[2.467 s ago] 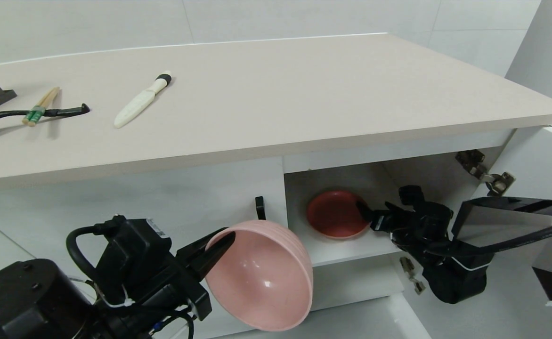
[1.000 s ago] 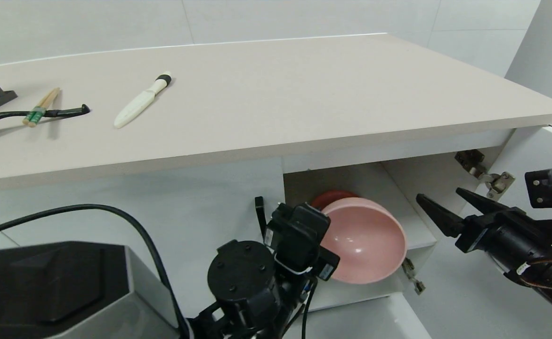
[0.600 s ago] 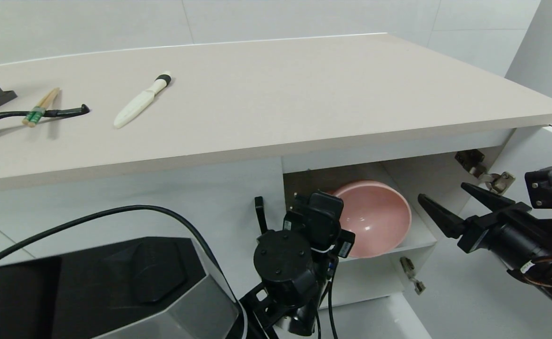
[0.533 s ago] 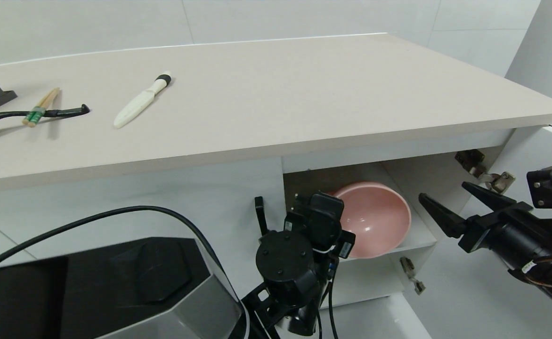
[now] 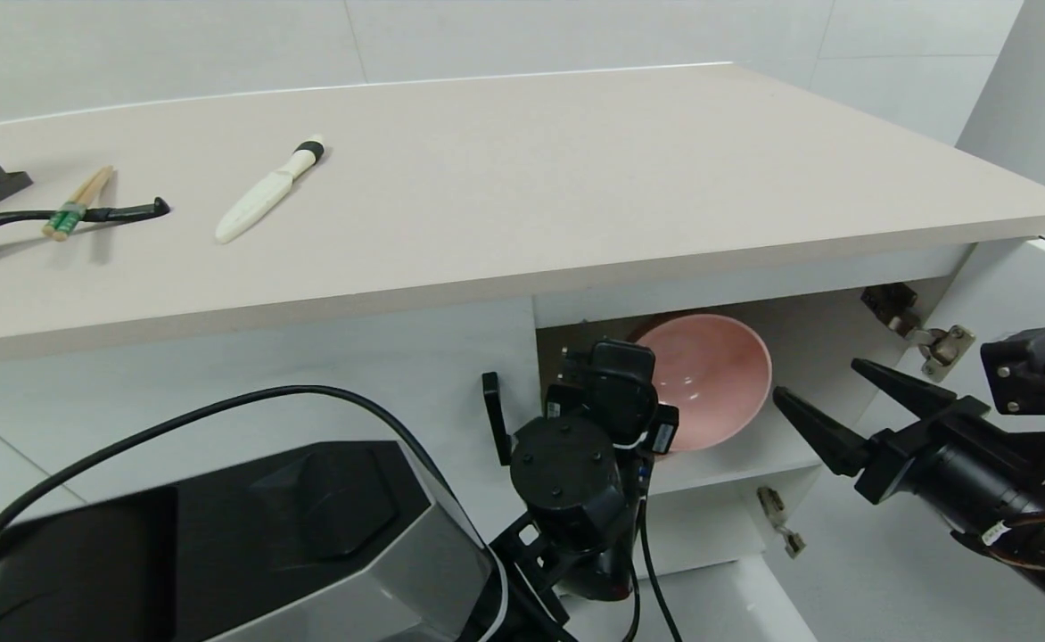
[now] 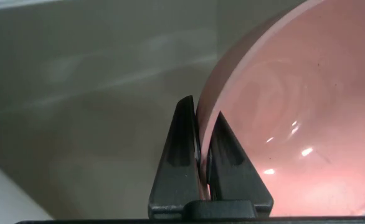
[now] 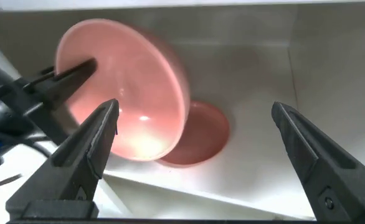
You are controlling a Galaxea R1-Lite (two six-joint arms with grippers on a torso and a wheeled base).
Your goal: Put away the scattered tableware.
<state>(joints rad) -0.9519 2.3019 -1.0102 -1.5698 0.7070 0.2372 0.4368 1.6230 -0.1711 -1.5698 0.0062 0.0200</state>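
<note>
A pink bowl (image 5: 710,374) hangs tilted inside the open cabinet under the counter. My left gripper (image 6: 202,143) is shut on its rim, one finger inside and one outside. In the right wrist view the pink bowl (image 7: 129,99) sits above a red plate (image 7: 201,140) that lies on the cabinet shelf (image 7: 251,180). My right gripper (image 5: 815,378) is open and holds nothing, just outside the cabinet opening to the right of the bowl. My right gripper (image 7: 195,107) points into the cabinet.
On the countertop (image 5: 531,178) lie a white knife (image 5: 268,190), a pair of chopsticks (image 5: 77,202) and a black-handled utensil (image 5: 121,212), all at the far left. The cabinet door (image 5: 1031,303) stands swung open at the right on its hinges (image 5: 919,330).
My left arm carried the pink bowl from in front of the cabinet into it, over the red plate. My right gripper drew back out of the cabinet, open.
</note>
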